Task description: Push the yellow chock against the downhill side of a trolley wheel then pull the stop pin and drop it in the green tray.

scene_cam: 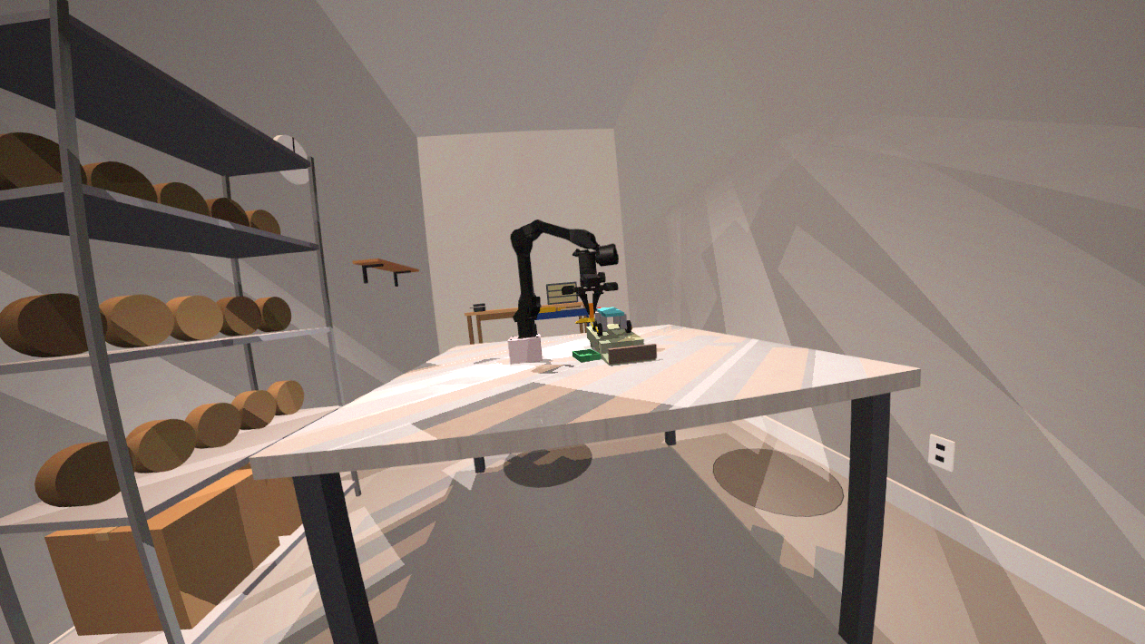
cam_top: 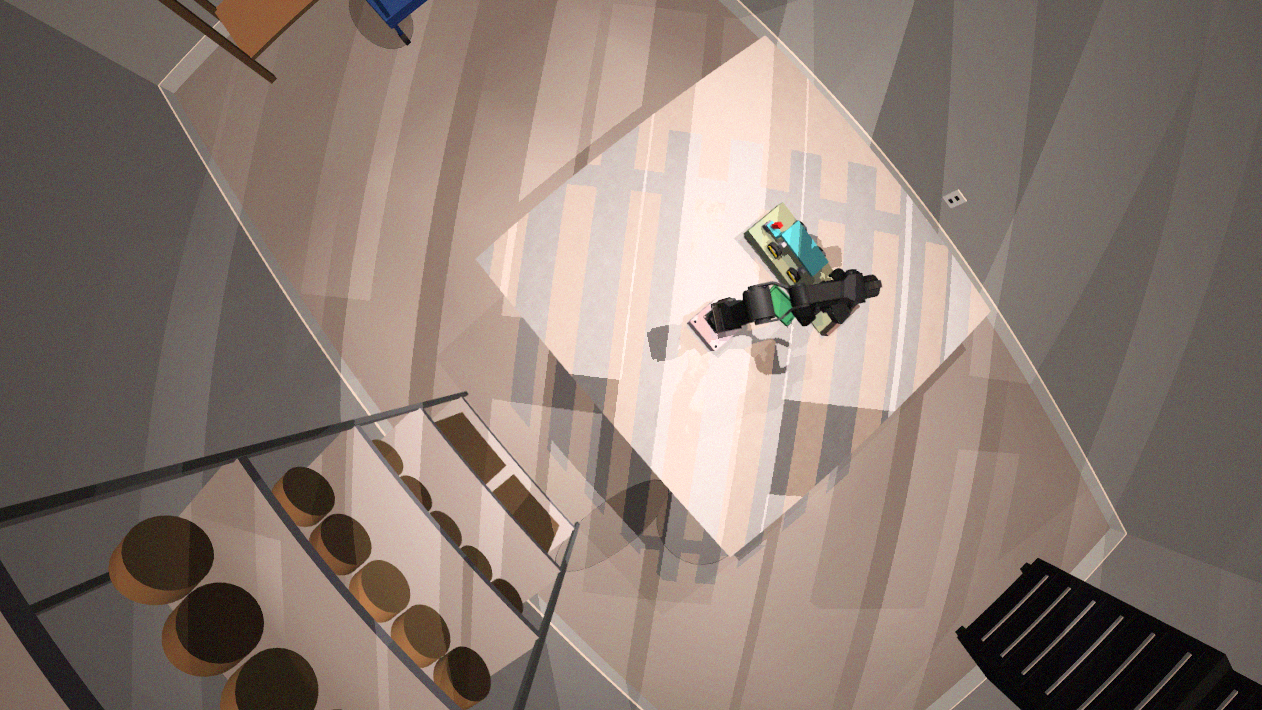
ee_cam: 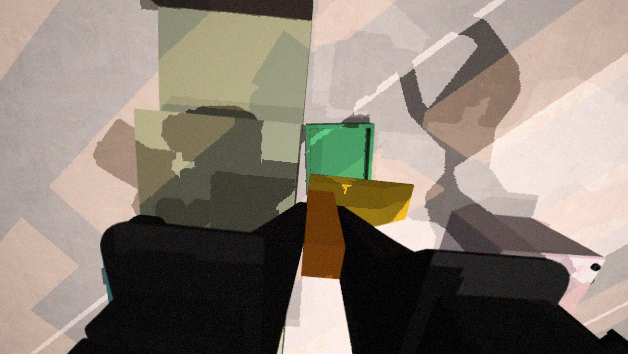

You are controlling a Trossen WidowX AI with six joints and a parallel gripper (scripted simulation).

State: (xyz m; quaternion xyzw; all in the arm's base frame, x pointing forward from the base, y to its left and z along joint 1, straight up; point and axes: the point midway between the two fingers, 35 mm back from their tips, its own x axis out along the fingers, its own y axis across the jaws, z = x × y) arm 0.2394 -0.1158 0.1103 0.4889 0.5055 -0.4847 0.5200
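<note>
The gripper (ee_cam: 322, 227) is clamped on the orange handle (ee_cam: 322, 235) of the yellow chock (ee_cam: 372, 200), its two black fingers pressed to either side of that handle in the wrist view. There the chock hangs beyond the fingertips, over the table and just beside the olive ramp (ee_cam: 225, 150), with the green tray (ee_cam: 340, 150) directly past it; no trolley wheel shows in this view, so the chock is not yet against one. From the top view, the arm (cam_top: 794, 300) reaches across the lower end of the ramp (cam_top: 766, 225), while the blue trolley (cam_top: 798, 245) stands further up it, with the red-headed stop pin (cam_top: 777, 226) at its uphill end and apparently in place; the tray (cam_top: 780, 304) is mostly hidden under the arm. In the exterior view the gripper (scene_cam: 592, 300) points down just beside the trolley (scene_cam: 612, 314), the ramp (scene_cam: 620, 346) and tray (scene_cam: 584, 354) below it on the table (scene_cam: 720, 376); the chock is too small to make out here. The step in hand looks like carrying the chock to the trolley's downhill side. The next move calls for lining it up with a wheel, lowering its base onto the ramp and easing it uphill into contact gently, since a hard shove could move the trolley itself.
</note>
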